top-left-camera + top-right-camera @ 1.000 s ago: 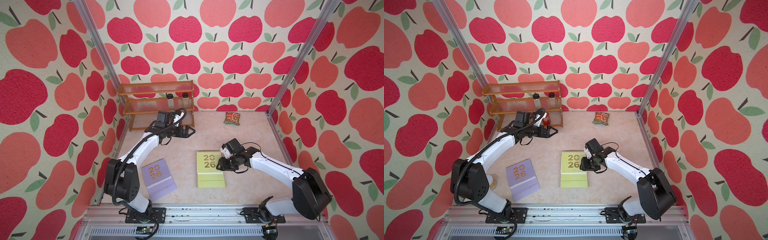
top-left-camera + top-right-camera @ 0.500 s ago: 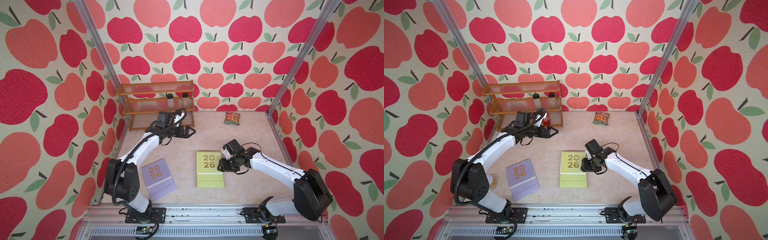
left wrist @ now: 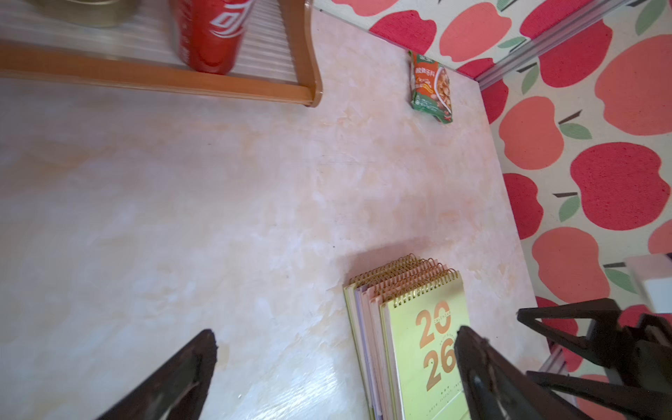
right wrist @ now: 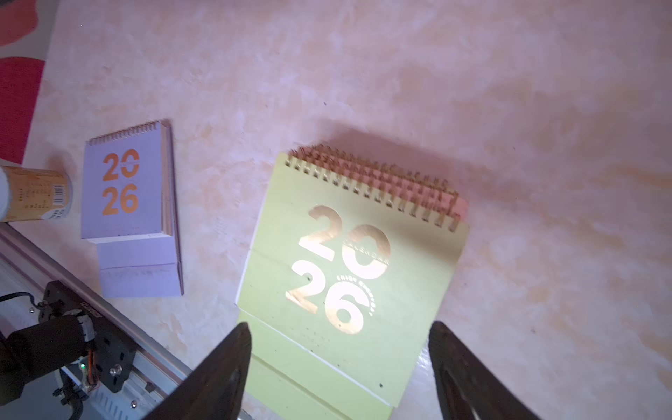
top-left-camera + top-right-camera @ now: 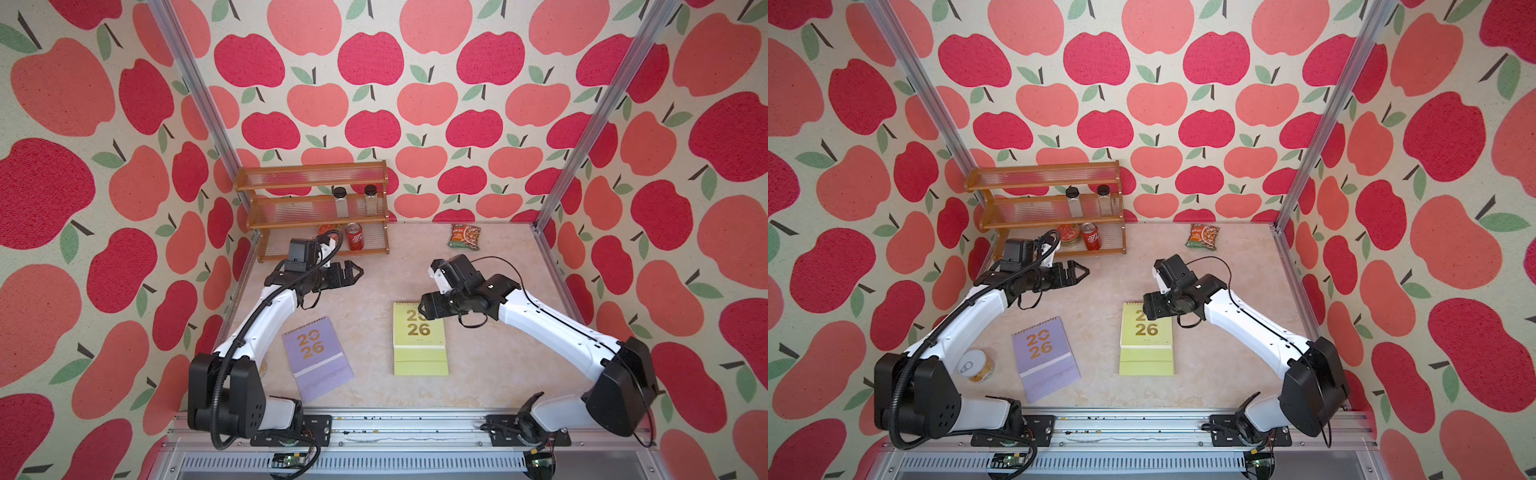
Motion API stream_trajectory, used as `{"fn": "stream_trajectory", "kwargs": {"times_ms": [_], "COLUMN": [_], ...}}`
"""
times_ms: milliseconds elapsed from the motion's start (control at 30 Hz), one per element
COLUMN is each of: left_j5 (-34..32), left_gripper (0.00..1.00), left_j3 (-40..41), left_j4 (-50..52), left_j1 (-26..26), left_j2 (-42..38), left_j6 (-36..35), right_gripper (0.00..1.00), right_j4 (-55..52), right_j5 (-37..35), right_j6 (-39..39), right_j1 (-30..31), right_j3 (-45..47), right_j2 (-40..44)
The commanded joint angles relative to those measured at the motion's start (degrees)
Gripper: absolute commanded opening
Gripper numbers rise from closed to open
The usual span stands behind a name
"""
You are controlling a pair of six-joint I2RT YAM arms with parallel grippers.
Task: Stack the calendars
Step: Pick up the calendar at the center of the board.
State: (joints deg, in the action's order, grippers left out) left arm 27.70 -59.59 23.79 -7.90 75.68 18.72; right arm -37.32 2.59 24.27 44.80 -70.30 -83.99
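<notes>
the right gripper (image 5: 424,308) is seen with its jaws parted and nothing clamped between them. in the right wrist view its dark fingers (image 4: 225,367) are spread to either side of the plain end of the yellow-green calendar (image 4: 349,276), and whether that calendar is touched cannot be told. directly beneath this gripper a stack of calendars (image 3: 374,320) is laid flat on the table (image 5: 490,374). the yellow-green one is set on top with its gold numerals facing up, and peach and lilac edges and several gold spirals are shown under it, slightly fanned. in a top view part of the upper numerals is hidden by the gripper. farther from the right gripper, over toward the left arm's base, a single lilac calendar (image 5: 316,353) is found flat on the table, turned at a slant and well apart from the stack. just beyond it, farther again from the right gripper, a pale-lidded tin (image 5: 976,365) is stood upright. the left gripper (image 5: 356,273) is held above bare table with its jaws spread wide and nothing between its fingers (image 3: 182,374). the stack is placed ahead of it, apart from both fingertips. close behind this gripper a wooden shelf rack (image 5: 311,183) is set, with a red can (image 5: 354,242) on the lowest shelf and two dark-capped jars (image 5: 340,202) on the middle one. away from both grippers, a green snack packet (image 5: 464,237) is laid flat by the back wall.
</notes>
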Motion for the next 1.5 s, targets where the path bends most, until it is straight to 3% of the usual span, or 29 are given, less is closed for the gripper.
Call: {"fn": "stream_trajectory", "kwargs": {"times_ms": [0,200,433,567,733,1033,1467], "left_j5": [-6.78,-10.93,-11.22,-12.04,-14.57,-25.95,-25.64], "left_gripper": [1.0,1.0,1.0,1.0,0.99,1.0,0.99], "left_j3": [2.78,8.37,15.22,18.72,21.49,19.94,21.91], "left_j4": [8.34,16.5,20.79,22.34,23.05,27.46,20.94], "left_j1": [1.63,6.17,12.59,13.26,13.61,13.65,13.42], "left_j2": [-5.78,-15.87,-22.03,-23.6,-20.58,-14.29,-5.33], "left_j6": [4.65,11.21,19.47,22.0,23.53,24.8,24.45], "right_gripper": [0.79,0.8,0.8,0.8,0.8,0.79,0.79], "right_j4": [1.09,2.76,5.44,6.39,7.26,10.36,13.71], "right_j5": [-0.3,2.49,5.89,7.56,10.3,14.78,17.89], "right_j6": [-4.26,-5.96,-5.97,-5.28,-4.62,-1.45,1.39], "right_j1": [2.31,6.86,10.3,11.18,12.35,14.17,14.44], "right_j3": [-5.71,-15.3,-22.5,-24.74,-27.52,-28.66,-28.12], "right_j2": [-5.7,-16.0,-24.58,-27.57,-31.37,-35.56,-38.93]}}
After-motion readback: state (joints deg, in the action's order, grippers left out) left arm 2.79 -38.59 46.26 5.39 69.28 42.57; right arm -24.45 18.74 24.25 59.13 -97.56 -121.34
